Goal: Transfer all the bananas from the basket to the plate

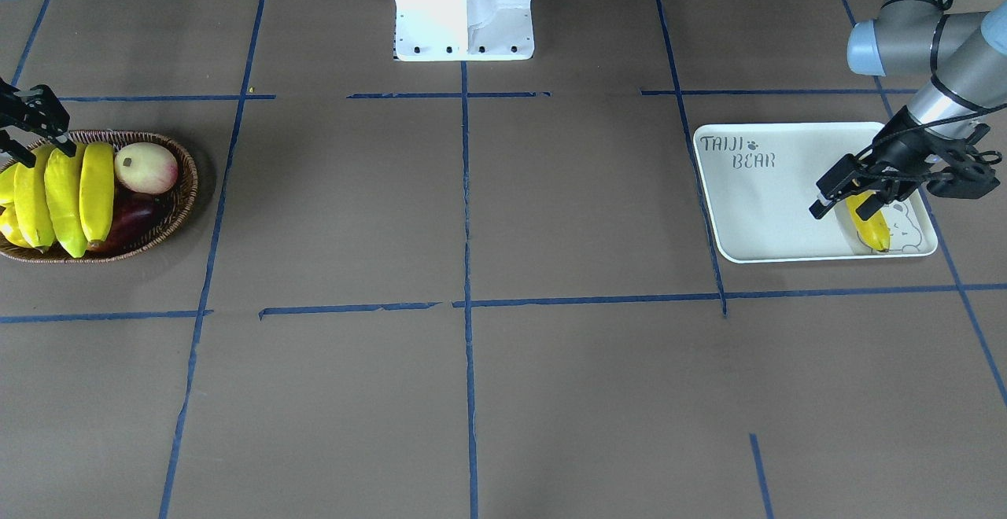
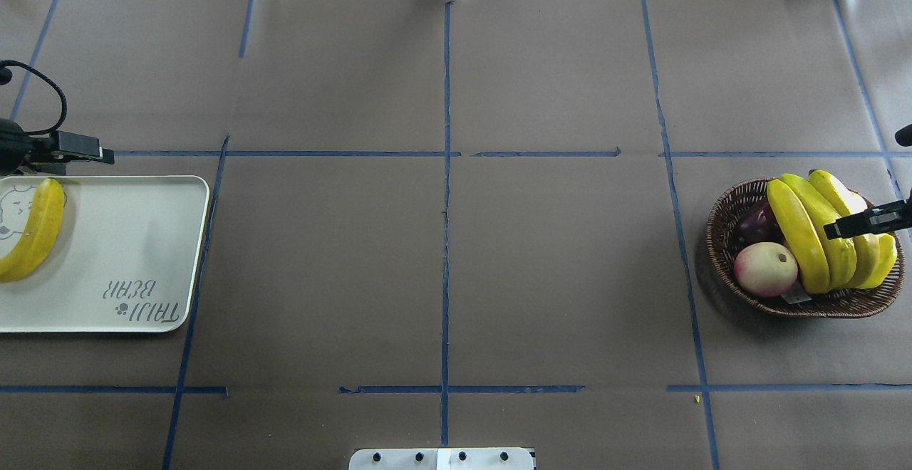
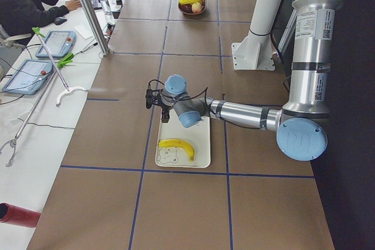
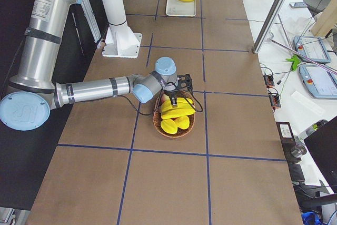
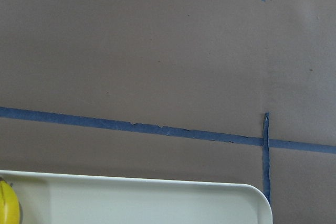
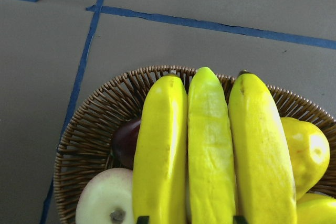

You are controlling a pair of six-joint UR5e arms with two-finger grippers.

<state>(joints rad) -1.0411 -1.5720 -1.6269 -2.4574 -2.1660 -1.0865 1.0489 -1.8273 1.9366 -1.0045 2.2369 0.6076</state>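
- One banana (image 2: 32, 238) is already laid on the plate (image 2: 128, 242), across the corner that carries the bear drawing; that is judged to be a quarter of the task.
- Three bananas (image 1: 67, 196) are left in the basket (image 1: 185, 189), packed side by side on top of the other fruit.
- The plate is set near the left end of the surface (image 2: 442, 256) and the basket near the right end, so they are well apart.
- The left gripper (image 1: 840, 206) is seen spread and empty above the plate's edge, with the banana released.
- The right gripper (image 1: 43, 149) is held spread over the basket; in the wrist view its fingertips flank the middle banana, and nothing is grasped yet.
- The bananas are long, curved, smooth and glossy, with the middle one slightly greenish.
- The basket is a shallow oval of brown woven wicker, and the plate is a smooth white rounded rectangle.
- A pale pink apple (image 1: 145, 167) and a dark purple fruit (image 1: 134, 212) are also held in the basket.
- The surface is covered in matte brown paper crossed by blue tape.
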